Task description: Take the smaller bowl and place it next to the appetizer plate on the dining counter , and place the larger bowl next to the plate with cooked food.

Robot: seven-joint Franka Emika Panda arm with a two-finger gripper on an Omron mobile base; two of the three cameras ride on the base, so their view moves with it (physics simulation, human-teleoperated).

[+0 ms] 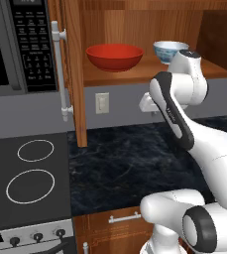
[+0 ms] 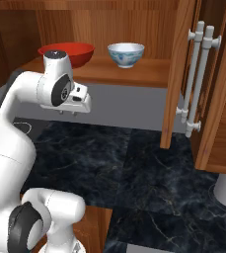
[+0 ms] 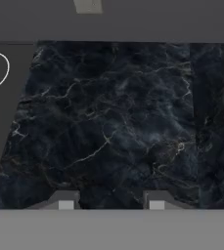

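Both bowls sit on the open cabinet shelf [image 2: 134, 74] above the dark marble counter [image 2: 149, 168]. In the right base view the smaller bowl [image 2: 126, 54] stands upright at about 3 o'clock from the larger bowl [image 2: 70, 52], near it but apart. In the left base view the arm's upper joint partly covers the smaller bowl [image 1: 168, 50], while the larger bowl [image 1: 115, 57] is fully visible.

The gripper [image 3: 108, 202] points down at bare counter, with nothing between its fingertips [image 3: 66, 201]. The jaws stand partly spread and hold nothing.

Handling, smaller bowl:
- Appears to be glazed ceramic: rigid, moderately light, likely slippery, and liable to chip if dropped or knocked against the shelf.
- The body is deep and narrows to a small foot, so a pinch across the full width looks unsuitable.
- Recommended hold: the rim wall, one finger inside and one outside, at the side facing the robot.
- Keep it level once lifted; a rim hold can let the bowl swing.

Handling, larger bowl:
- Wide, shallow and glossy, probably heavier. Only a rim hold seems workable.

The cabinet door [image 2: 206, 84] stands open at 3 o'clock of the shelf; the approach should clear its handles
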